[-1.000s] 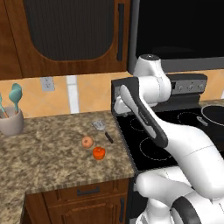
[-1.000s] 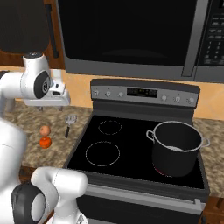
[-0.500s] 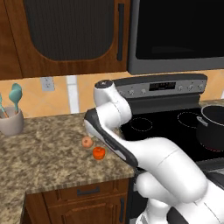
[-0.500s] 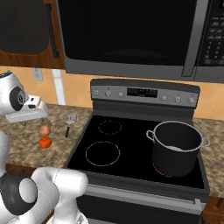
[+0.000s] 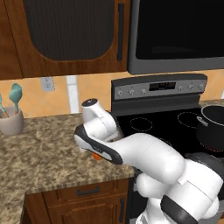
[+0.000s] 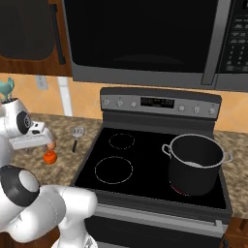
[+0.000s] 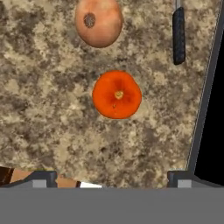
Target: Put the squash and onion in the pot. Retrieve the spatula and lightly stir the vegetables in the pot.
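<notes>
In the hand view, the bright orange-red squash (image 7: 117, 94) lies on the speckled granite counter (image 7: 43, 109), straight ahead of my gripper (image 7: 111, 178). The jaws are open, a fingertip at each side, nothing between them. Just beyond the squash lies the pale tan onion (image 7: 98, 22). The spatula's black handle (image 7: 178, 35) is off to the right. From the right base view the squash (image 6: 50, 156) sits below my hand, the onion (image 6: 51, 145) peeks out beside it, and the spatula (image 6: 76, 135) lies by the stove. The steel pot (image 6: 196, 162) stands on the front right burner.
The black stove top (image 6: 126, 164) borders the counter; its edge (image 7: 205, 87) runs along the right of the hand view. A crock with teal spoons (image 5: 11, 120) stands at the far left of the counter. A microwave (image 6: 145, 38) hangs above the stove.
The arm has swung left from over the stove to above the counter and come down over the squash. The gripper has stayed open.
</notes>
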Robot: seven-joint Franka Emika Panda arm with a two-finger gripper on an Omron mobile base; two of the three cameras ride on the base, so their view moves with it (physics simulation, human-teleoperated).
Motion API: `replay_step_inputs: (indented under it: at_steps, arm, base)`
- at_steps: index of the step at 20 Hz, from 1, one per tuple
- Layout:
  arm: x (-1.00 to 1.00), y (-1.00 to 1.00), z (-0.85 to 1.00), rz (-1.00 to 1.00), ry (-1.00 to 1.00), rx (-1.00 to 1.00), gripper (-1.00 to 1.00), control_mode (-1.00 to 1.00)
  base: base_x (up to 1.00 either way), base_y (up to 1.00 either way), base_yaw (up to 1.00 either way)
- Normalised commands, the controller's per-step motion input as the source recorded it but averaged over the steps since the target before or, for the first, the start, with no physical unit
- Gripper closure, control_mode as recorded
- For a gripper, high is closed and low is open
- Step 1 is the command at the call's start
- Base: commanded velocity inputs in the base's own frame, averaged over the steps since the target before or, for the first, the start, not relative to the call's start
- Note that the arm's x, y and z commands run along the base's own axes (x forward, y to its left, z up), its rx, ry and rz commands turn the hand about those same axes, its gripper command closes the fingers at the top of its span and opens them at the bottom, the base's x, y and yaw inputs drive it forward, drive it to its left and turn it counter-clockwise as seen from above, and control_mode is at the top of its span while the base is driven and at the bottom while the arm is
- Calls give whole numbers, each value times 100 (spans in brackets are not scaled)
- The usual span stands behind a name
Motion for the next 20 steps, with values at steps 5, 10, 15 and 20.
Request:
replay_step_inputs:
  at_steps: [5,10,15,20]
  arm:
    - [32,0,-60,-4,8,-3,-100,-100]
    - [30,0,-55,-5,3,-11,-100,-100]
    - [31,0,-42,-4,4,-12,-100,-100]
    - [40,0,-30,-3,5,-1,-100,-100]
  base:
    - [0,0,0]
    - [0,0,0]
    - [0,0,0]
    - [0,0,0]
